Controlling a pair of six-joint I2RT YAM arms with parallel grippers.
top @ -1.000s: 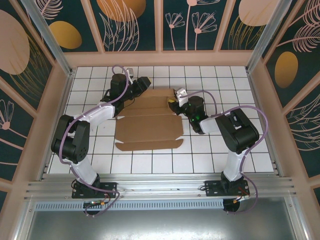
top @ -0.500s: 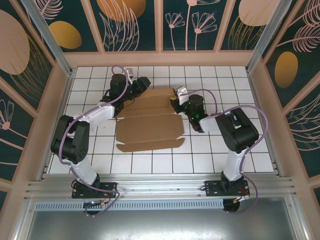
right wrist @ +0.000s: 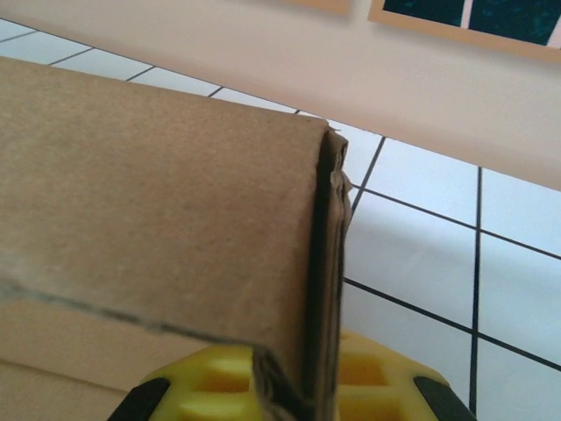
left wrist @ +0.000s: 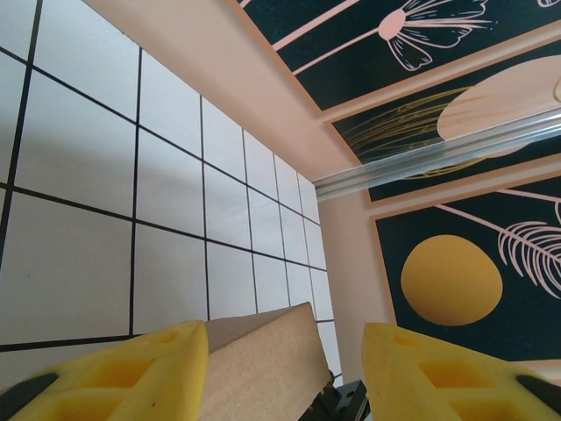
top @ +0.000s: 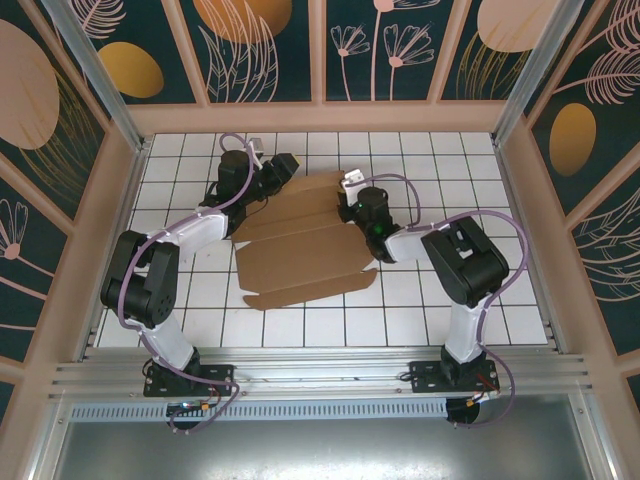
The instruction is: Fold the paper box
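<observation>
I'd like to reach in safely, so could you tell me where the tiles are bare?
Bare: the near tiles between the paper box and the arm bases, and the far-right corner tiles. Crowded: the far middle, where the left claw and right claw sit at its far edge.

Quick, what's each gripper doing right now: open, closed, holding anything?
Left gripper: open, above the paper box, holding nothing.
Right gripper: closed on a folded edge of the paper box.
</observation>
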